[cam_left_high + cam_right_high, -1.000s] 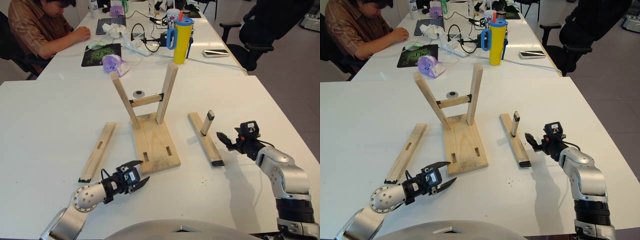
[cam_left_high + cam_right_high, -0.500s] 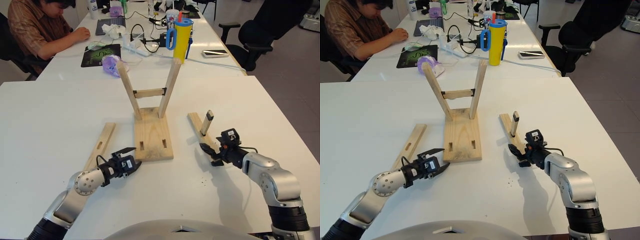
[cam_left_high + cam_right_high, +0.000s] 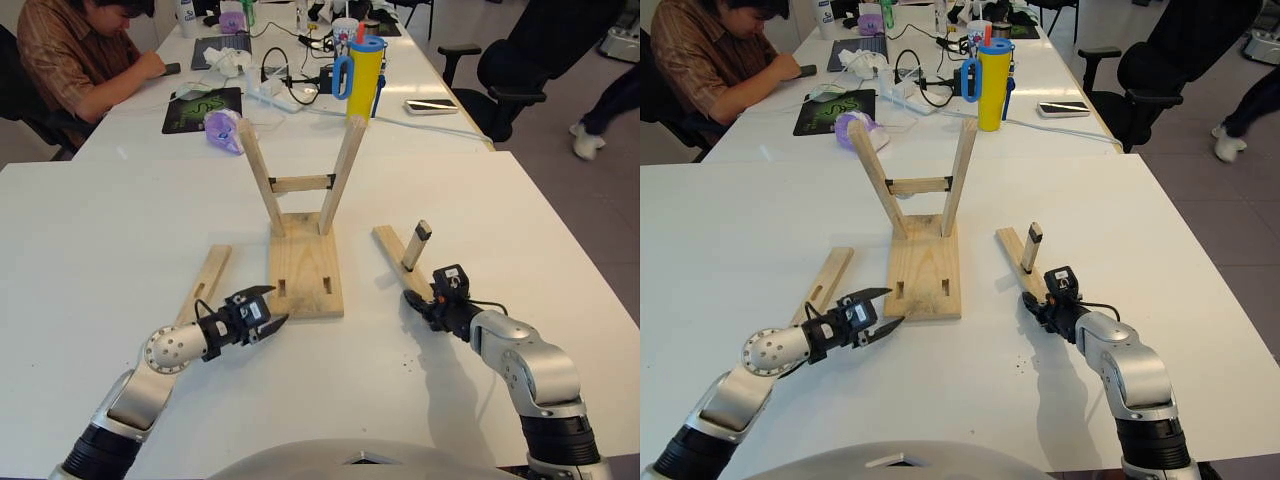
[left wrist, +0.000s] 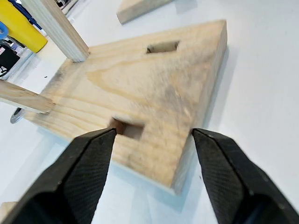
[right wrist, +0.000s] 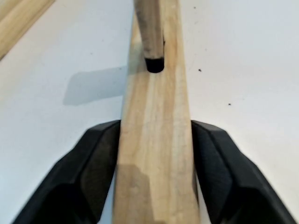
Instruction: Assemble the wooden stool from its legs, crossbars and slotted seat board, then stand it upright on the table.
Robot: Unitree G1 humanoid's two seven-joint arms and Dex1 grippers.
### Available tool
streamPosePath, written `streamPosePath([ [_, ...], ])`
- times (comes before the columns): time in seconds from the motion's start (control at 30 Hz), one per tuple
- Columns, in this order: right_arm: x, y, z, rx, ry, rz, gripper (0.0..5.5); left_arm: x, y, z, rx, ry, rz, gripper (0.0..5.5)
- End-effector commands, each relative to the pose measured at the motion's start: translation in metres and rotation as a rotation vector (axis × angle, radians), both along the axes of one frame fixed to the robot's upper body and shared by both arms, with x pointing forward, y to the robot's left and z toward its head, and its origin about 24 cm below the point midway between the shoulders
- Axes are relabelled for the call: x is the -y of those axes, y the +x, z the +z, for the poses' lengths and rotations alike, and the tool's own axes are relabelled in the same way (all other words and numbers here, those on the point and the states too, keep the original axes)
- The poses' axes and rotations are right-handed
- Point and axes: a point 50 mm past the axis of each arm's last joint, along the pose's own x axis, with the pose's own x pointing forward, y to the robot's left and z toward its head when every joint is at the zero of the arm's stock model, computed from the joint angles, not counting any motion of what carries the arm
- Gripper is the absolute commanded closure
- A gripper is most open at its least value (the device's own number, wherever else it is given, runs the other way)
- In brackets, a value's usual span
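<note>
The slotted seat board (image 3: 305,280) lies flat at mid-table. Two legs (image 3: 262,180) (image 3: 340,175) stand up from its far end, joined by a crossbar (image 3: 300,184). A loose slotted leg (image 3: 205,285) lies to its left. My left gripper (image 3: 265,315) is open at the board's near left corner, its fingers (image 4: 88,163) astride that corner (image 4: 187,172). To the right lies another leg (image 3: 392,245) with a short crossbar (image 3: 415,244) standing in its slot. My right gripper (image 3: 420,300) is open, with its fingers (image 5: 100,168) close along both sides of that leg's near end (image 5: 156,140).
On the table behind stand a yellow bottle (image 3: 365,80) with a blue handle, a purple wrapper (image 3: 225,130), a black mat (image 3: 205,108), cables and a phone (image 3: 432,105). White table surface (image 3: 100,250) stretches out left and right of the parts.
The view has not shifted. My left gripper has come forward to the board's near corner. My right gripper has moved left onto the near end of the right-hand leg.
</note>
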Motion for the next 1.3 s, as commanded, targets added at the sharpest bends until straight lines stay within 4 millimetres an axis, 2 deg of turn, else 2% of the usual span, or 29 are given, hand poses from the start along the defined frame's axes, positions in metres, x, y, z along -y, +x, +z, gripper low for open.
streamPosePath([
  [0.03,0.005,0.023,0.021,0.141,0.156,-0.116,3.45,-0.004,0.021,0.035,0.031,-0.219,0.079,2.47],
  [0.13,-0.002,0.051,0.061,0.379,0.399,-0.133,3.45,-0.008,0.033,0.052,0.009,-0.379,0.115,2.47],
  [0.2,-0.011,0.061,0.083,0.477,0.514,-0.073,3.45,-0.008,0.037,0.06,-0.02,-0.462,0.113,2.47],
  [0.23,-0.015,0.063,0.091,0.504,0.563,-0.037,3.45,-0.008,0.038,0.063,-0.032,-0.499,0.11,2.27],
  [0.3,-0.03,0.063,0.114,0.547,0.687,0.143,3.45,-0.009,0.044,0.075,-0.105,-0.661,0.09,2.05],
  [0.4,-0.043,0.058,0.134,0.498,0.866,0.383,3.45,-0.007,0.048,0.09,-0.206,-0.838,0.014,1.63],
  [0.5,-0.054,0.049,0.141,0.392,0.952,0.6,3.45,-0.007,0.046,0.104,-0.312,-0.99,-0.096,1.26],
  [0.63,-0.062,0.035,0.146,0.238,0.995,0.833,3.45,-0.002,0.046,0.121,-0.44,-1.075,-0.237,0.71],
  [0.77,-0.06,0.028,0.15,0.133,1.005,0.958,3.45,-0.001,0.046,0.138,-0.485,-1.113,-0.326,0.61],
  [0.93,-0.057,0.024,0.149,0.065,0.957,1.014,3.45,0.0,0.039,0.148,-0.531,-1.147,-0.402,0.61],
  [1.3,-0.056,0.021,0.147,0.029,0.933,1.055,3.45,0.004,0.031,0.148,-0.567,-1.102,-0.434,2.21],
])
